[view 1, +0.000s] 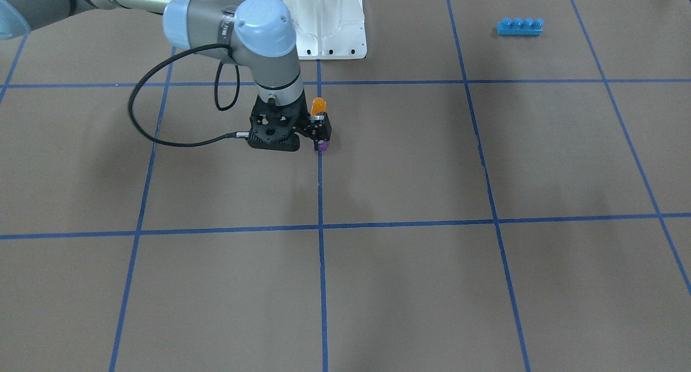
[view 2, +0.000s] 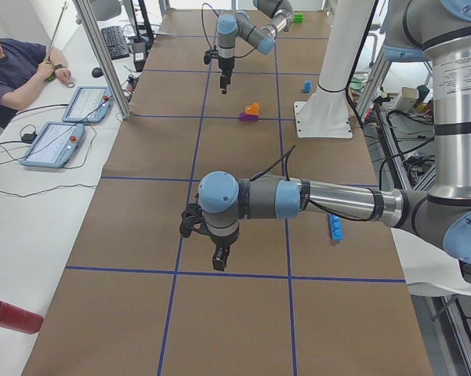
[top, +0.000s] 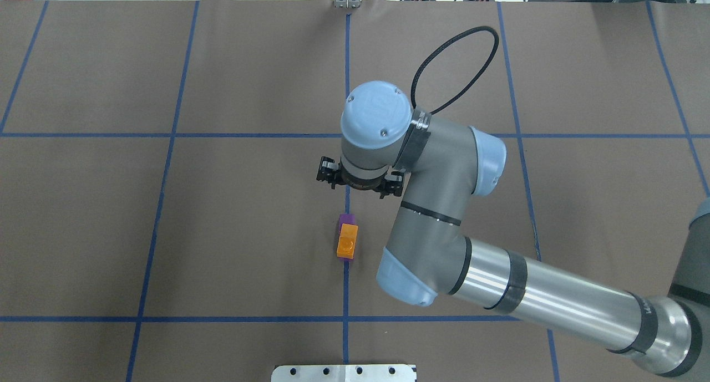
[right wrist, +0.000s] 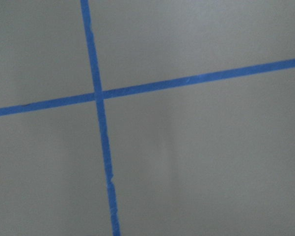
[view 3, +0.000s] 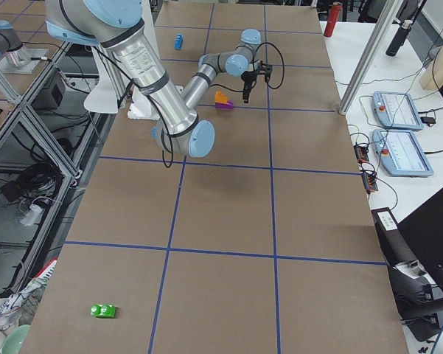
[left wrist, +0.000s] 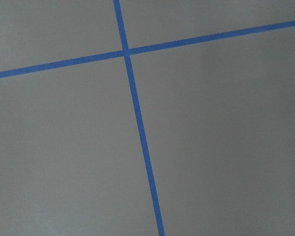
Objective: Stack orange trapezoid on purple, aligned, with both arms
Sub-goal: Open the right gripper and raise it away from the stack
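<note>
The orange trapezoid (top: 346,240) sits on top of the purple brick (top: 345,220) on the blue centre line. The purple sticks out a little on the far side. The stack also shows in the front view, with orange (view 1: 319,106) above purple (view 1: 322,146) and a black gripper part across its middle. My right gripper (view 1: 274,141) hangs above the table just beyond the stack, apart from it. It is open. My left gripper (view 2: 219,262) hangs over bare table far from the stack, and I cannot tell whether it is open or shut.
A long blue four-stud brick (view 1: 520,26) lies toward my left side. The white base plate (top: 344,372) is at the near edge. A small blue brick (view 2: 306,87) lies by the post. A green brick (view 3: 103,310) lies at the right end. An operator (view 2: 16,70) sits beside the table.
</note>
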Motion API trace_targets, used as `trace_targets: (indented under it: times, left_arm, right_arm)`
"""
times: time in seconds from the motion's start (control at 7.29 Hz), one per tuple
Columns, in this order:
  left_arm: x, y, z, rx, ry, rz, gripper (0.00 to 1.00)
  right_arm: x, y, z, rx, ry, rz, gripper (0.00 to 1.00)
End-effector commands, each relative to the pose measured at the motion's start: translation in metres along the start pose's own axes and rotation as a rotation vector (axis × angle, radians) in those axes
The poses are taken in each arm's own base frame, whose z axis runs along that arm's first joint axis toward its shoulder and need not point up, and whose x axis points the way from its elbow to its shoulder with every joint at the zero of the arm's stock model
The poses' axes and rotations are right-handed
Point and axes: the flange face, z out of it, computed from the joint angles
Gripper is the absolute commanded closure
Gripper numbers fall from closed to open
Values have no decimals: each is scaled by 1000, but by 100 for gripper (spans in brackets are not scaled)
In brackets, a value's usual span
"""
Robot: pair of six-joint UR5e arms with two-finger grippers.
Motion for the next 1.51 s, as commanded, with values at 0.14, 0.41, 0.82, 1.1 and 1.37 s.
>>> trace_targets:
  times: [0.14,0.41,0.82,1.1,1.37]
  left_arm:
    - [2,-6,-6,10,-35,18,0]
    - [3,-9,-7,20,-40,32,0]
    - [-5,1,1,3,-35,16,0]
    - [-6,-2,2,2,-32,4,0]
    - [-1,-6,-4,15,-30,23,0]
  right_arm:
    - [200,-58,-45,-11,24,-167,0]
    - [346,-77,-74,-18,64,-284,0]
    - [547,-65,-117,-22,115,-396,0]
    - [648,-38,-139,-14,134,-389,0]
    - [702,-15,-153,1,141,-329,0]
